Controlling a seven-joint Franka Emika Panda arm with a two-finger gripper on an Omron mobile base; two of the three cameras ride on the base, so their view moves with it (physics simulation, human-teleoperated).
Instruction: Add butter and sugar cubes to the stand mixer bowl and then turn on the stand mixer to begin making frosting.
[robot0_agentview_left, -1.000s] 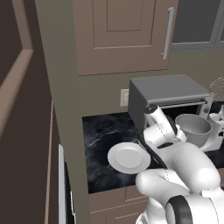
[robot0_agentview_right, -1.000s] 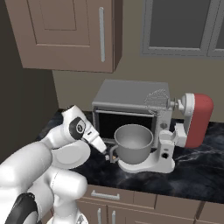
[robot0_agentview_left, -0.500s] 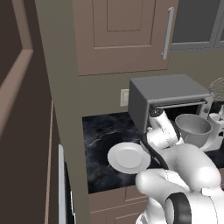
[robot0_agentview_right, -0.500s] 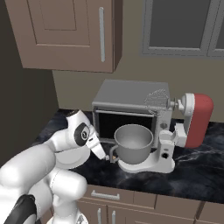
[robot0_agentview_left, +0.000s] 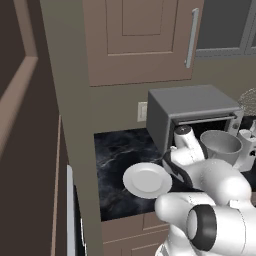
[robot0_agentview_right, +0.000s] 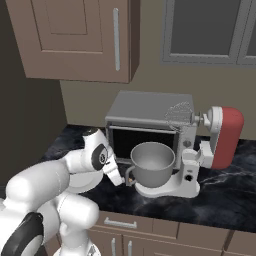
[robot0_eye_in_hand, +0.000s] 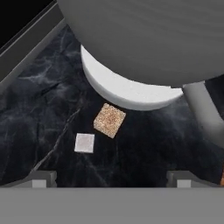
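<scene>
While the arm bends low over the dark marble counter (robot0_agentview_right: 220, 192), its gripper (robot0_eye_in_hand: 112, 178) hangs with the fingers spread wide and nothing between them. Straight ahead of the fingertips (robot0_eye_in_hand: 40, 177), on bare counter just in front of the mixer's white base, lie the sugar cubes: the whitish cube (robot0_eye_in_hand: 85, 143) nearer and toward the left tip, the tan-brown cube (robot0_eye_in_hand: 109, 120) a little farther on, closer to the base and turned cornerwise to the hand. They sit near each other but apart. Neither has a long axis to speak of, so squaring the fingers to flat faces is what matters; the whitish one already lies nearly square.

Above them looms the stand mixer bowl (robot0_agentview_right: 152, 162), seated on the stand mixer (robot0_agentview_right: 225, 135) with its red head tilted back, in front of the grey microwave (robot0_agentview_right: 150, 107). A white plate (robot0_agentview_left: 147, 180) rests by the counter's front edge, left of the arm. I cannot make out the butter. No brand or lettering is readable anywhere.
</scene>
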